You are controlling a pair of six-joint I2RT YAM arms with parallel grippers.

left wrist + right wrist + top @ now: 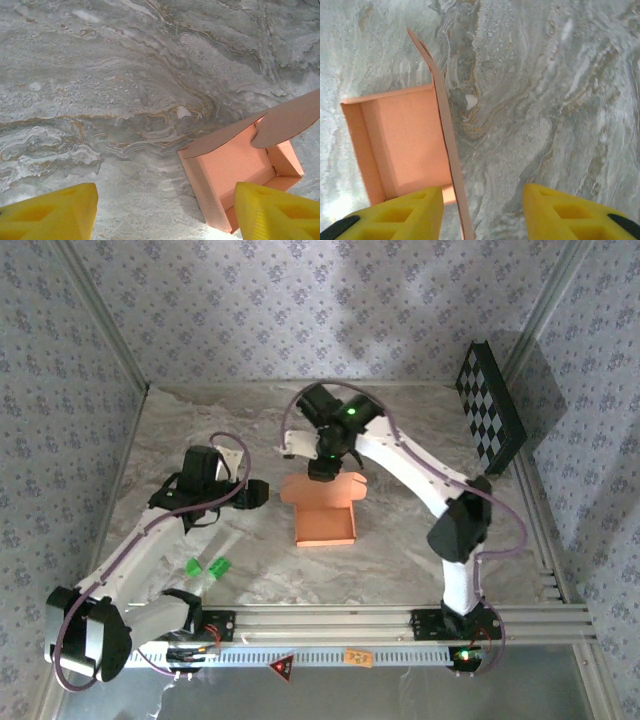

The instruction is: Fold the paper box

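1. Green pieces, two small ones, lie toward the near-left corner of the table, beside the left arm and well apart from the work.
2. Left gripper hovers left of centre, pointing across at the paper box. Its wrist view shows the yellow fingers spread wide with bare marbled table and a corner of the box between them, so it holds nothing. The box's left wall lies near one finger, and no contact is visible.
3. The paper box sits about the middle of the table as an open salmon tray with its side walls up. Its long axis runs from left to right, and the lid flap at the far end is raised, not yet folded over.
4. Right gripper hangs directly over that far end. In its wrist view the jaws stand partly apart with the flap edge-on between them, close to one finger and clear of the other, so nothing is clamped.
5. The right arm is the nearer one. The flap's hinge runs left to right across the box, so closing the lid likely means sweeping the flap toward the near edge.
6. A checkerboard panel leans at the far-right corner.
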